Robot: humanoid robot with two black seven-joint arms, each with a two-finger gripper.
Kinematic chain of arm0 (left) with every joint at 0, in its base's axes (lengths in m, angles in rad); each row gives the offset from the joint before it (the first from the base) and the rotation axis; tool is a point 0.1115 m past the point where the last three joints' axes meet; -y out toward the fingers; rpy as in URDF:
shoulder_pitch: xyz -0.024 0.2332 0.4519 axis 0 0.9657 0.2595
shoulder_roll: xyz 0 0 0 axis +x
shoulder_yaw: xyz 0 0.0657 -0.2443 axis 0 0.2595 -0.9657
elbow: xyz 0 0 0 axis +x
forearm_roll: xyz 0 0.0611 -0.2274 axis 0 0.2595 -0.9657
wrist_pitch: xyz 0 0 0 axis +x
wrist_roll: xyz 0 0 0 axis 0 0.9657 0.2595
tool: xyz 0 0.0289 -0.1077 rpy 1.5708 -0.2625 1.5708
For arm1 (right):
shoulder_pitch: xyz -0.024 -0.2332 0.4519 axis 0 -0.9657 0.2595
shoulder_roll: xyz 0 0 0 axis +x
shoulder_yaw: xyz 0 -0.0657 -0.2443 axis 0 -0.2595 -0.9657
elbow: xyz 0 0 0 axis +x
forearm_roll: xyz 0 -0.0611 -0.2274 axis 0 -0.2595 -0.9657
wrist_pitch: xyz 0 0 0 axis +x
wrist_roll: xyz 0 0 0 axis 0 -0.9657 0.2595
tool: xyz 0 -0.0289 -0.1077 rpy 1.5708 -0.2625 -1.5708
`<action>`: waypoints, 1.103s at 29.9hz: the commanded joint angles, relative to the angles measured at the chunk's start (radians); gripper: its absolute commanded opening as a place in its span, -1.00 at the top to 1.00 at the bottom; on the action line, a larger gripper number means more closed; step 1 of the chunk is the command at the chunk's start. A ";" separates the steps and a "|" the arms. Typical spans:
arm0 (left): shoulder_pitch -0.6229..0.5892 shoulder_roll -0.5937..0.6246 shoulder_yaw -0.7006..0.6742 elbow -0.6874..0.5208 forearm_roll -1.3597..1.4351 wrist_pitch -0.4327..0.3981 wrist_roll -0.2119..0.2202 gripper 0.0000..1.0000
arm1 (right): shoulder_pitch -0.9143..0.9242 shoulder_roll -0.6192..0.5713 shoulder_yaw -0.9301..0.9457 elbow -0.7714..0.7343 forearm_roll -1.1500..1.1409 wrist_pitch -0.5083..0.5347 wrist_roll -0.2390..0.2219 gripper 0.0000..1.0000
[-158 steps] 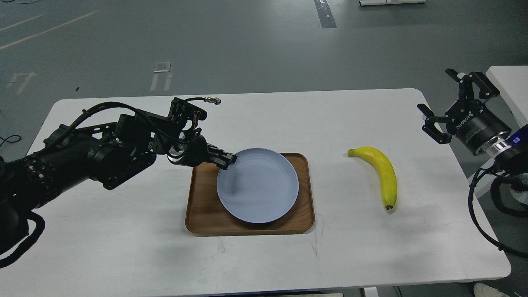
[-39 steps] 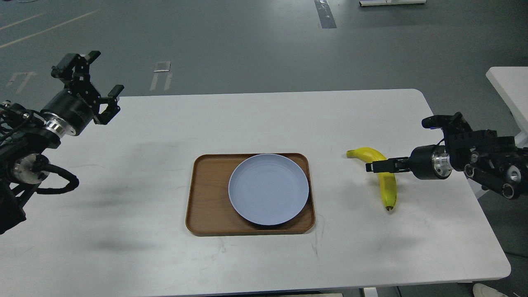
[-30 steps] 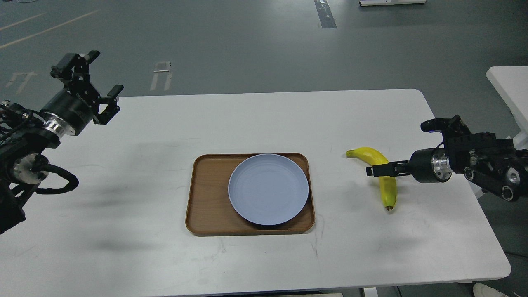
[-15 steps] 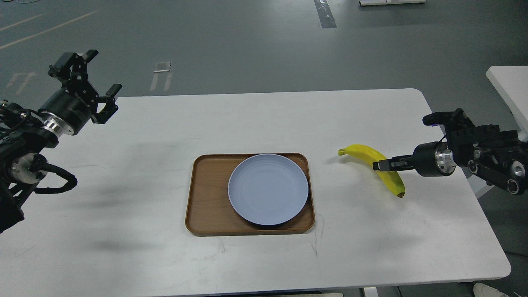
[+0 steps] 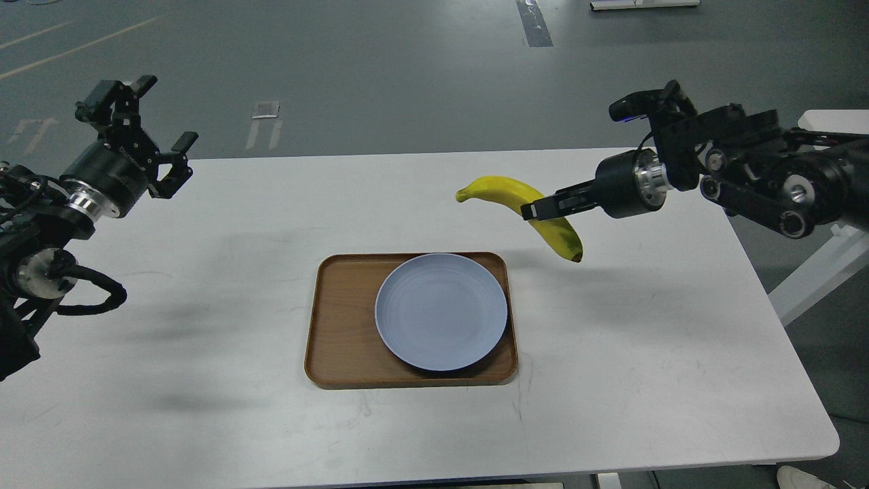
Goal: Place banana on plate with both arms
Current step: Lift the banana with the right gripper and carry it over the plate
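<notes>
The yellow banana [image 5: 502, 191] hangs in the air above the table, up and to the right of the plate, with its dark tip pointing down. My right gripper [image 5: 536, 208] is shut on the banana near its middle. The pale blue plate [image 5: 441, 312] lies on the right part of a brown wooden tray [image 5: 339, 326] at the table's centre. My left gripper [image 5: 139, 119] is open and empty, raised over the table's far left corner, far from the plate.
The white table [image 5: 611, 353] carries only the tray and plate. Its right edge runs close under my right arm. A second white table [image 5: 825, 121] shows at the far right. Grey floor lies beyond the far edge.
My right gripper has lifted the banana off the table and carried it up and left toward the plate. My left gripper has moved far up and left.
</notes>
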 commanded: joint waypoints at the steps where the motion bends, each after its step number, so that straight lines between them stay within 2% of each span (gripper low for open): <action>1: -0.001 0.003 -0.008 0.000 0.000 0.000 0.000 -0.95 | 0.003 0.097 -0.025 -0.014 0.001 0.003 0.000 0.85; 8: -0.001 0.016 -0.016 0.000 0.000 0.000 0.000 -0.95 | -0.012 0.186 -0.105 -0.044 0.000 0.003 0.000 0.82; 28: -0.001 0.023 -0.024 0.000 -0.001 0.000 0.000 -0.95 | -0.064 0.237 -0.116 -0.099 0.001 -0.038 0.000 0.74; 32: -0.001 0.023 -0.024 0.000 -0.001 0.000 0.000 -0.95 | -0.080 0.252 -0.116 -0.108 0.001 -0.064 0.000 0.71; 33: -0.001 0.023 -0.024 0.000 -0.001 0.000 0.000 -0.95 | -0.086 0.260 -0.116 -0.116 0.001 -0.072 0.000 0.64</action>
